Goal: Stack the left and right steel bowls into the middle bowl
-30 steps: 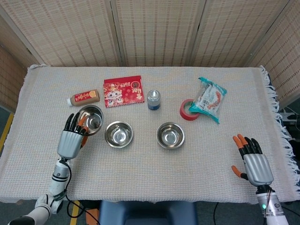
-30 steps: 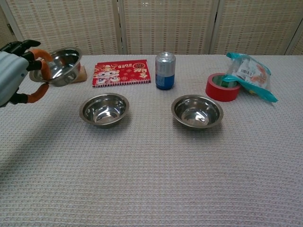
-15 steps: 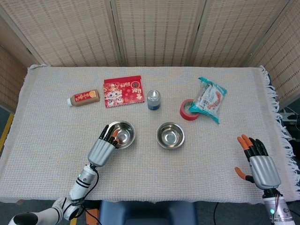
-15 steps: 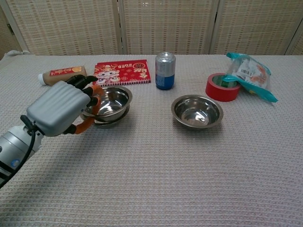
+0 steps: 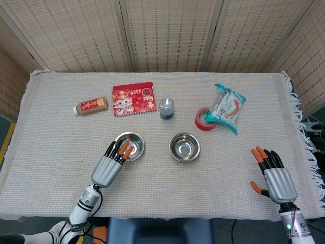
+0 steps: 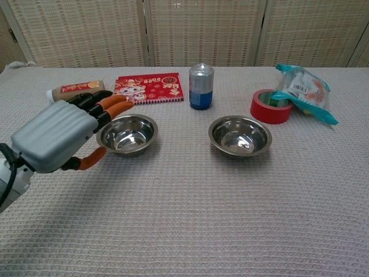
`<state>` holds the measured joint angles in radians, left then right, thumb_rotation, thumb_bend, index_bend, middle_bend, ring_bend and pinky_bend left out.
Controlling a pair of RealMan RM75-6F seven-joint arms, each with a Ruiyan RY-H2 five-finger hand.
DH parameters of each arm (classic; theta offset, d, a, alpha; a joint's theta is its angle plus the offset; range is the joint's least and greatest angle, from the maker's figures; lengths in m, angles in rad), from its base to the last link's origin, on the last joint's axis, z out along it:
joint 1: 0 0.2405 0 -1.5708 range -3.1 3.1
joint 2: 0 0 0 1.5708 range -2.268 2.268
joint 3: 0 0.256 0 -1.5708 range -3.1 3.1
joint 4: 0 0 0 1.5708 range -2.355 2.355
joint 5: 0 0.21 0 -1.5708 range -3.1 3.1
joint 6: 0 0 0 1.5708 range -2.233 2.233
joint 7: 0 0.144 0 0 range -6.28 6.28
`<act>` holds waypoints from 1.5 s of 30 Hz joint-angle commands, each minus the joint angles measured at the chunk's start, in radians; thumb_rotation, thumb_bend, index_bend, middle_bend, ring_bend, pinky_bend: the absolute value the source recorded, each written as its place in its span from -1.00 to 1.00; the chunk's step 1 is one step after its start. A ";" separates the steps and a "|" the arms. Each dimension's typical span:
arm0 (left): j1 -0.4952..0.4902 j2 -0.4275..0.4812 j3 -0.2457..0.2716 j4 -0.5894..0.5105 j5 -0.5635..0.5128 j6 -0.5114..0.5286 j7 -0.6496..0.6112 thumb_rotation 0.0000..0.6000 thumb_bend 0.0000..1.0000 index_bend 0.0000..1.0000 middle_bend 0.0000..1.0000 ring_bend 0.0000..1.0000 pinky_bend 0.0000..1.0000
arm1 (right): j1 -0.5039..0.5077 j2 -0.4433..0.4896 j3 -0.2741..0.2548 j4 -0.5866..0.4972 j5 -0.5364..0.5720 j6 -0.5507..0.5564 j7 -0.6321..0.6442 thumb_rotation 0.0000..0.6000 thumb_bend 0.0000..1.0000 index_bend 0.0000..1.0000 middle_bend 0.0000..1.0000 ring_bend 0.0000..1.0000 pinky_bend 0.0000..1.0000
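Chest view, left hand (image 6: 55, 137): hovers at the near-left rim of the stacked bowls, fingers spread and extended, gripping nothing; reads as a hand just clear of a placed load, palm turned toward the bowls.
Head view, same hand (image 5: 109, 165): fingertips (image 5: 123, 148) overlap the near-left rim of the stack; cannot tell whether touching or just above it.
Bottle (image 5: 91, 105): lies on its side at the far left, well apart from the bowls; no part in the task.
Red booklet (image 5: 133, 98): flat behind the stack, out of the working lane.
Stacked bowls (image 5: 129, 145): left steel bowl appears nested in the middle bowl, judged from only two bowl positions on the cloth; a doubled rim is hard to make out in either view. Upright, mouth up, hence ready to take another.
Can (image 6: 201, 86): upright between the two bowl positions, further back, not in the path.
Right steel bowl (image 6: 240, 135): alone on the cloth, upright, apart from the stack; half of the task judged left.
Red tape roll (image 6: 270, 105): flat, just behind-right of that bowl, touching the snack bag (image 6: 302, 86).
Right hand (image 5: 272, 176): raised at the near-right edge, fingers spread, holding nothing; well apart from its bowl, likely waiting its turn.
Risk: a tilted drop could jam the rims.
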<state>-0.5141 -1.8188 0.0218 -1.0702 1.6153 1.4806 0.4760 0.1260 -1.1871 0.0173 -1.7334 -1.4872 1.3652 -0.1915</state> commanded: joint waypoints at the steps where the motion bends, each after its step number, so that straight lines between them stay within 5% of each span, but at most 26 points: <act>1: 0.124 0.187 0.062 -0.188 -0.013 0.082 0.003 1.00 -0.11 -1.00 -1.00 -1.00 -0.73 | 0.057 -0.057 0.029 0.050 0.003 -0.057 -0.022 1.00 -0.71 -1.00 -1.00 -1.00 -1.00; 5: 0.233 0.286 0.087 -0.197 -0.040 0.180 -0.110 1.00 -0.11 -1.00 -1.00 -1.00 -0.75 | 0.147 -0.164 0.083 0.141 0.000 -0.121 -0.079 1.00 -0.71 -0.97 -1.00 -1.00 -1.00; 10: 0.313 0.318 0.052 -0.077 -0.073 0.264 -0.345 1.00 -0.12 -1.00 -0.99 -1.00 -0.75 | 0.282 -0.317 0.143 0.283 0.043 -0.258 -0.096 1.00 -0.71 -0.64 -1.00 -1.00 -1.00; 23: 0.356 0.361 0.000 -0.083 -0.073 0.264 -0.411 1.00 -0.12 -1.00 -0.98 -1.00 -0.75 | 0.449 -0.586 0.136 0.544 0.040 -0.367 -0.148 1.00 -0.70 -0.30 -1.00 -1.00 -1.00; 28: 0.361 0.364 -0.009 -0.091 -0.053 0.265 -0.417 1.00 -0.13 -1.00 -0.98 -1.00 -0.75 | 0.483 -0.646 0.144 0.610 0.048 -0.374 -0.152 1.00 -0.22 0.16 -1.00 -1.00 -1.00; 35: 0.369 0.365 -0.016 -0.091 -0.044 0.269 -0.418 1.00 -0.13 -1.00 -0.98 -1.00 -0.75 | 0.479 -0.657 0.135 0.627 0.011 -0.305 -0.132 1.00 -0.01 0.50 -0.93 -1.00 -1.00; 45: 0.377 0.378 -0.040 -0.101 -0.045 0.249 -0.439 1.00 -0.13 -1.00 -0.98 -1.00 -0.75 | 0.568 -0.640 0.205 0.469 -0.034 -0.259 -0.182 1.00 0.02 0.48 -0.92 -1.00 -1.00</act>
<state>-0.1378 -1.4424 -0.0164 -1.1705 1.5717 1.7306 0.0388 0.6710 -1.8203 0.2003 -1.2441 -1.5152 1.1083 -0.3442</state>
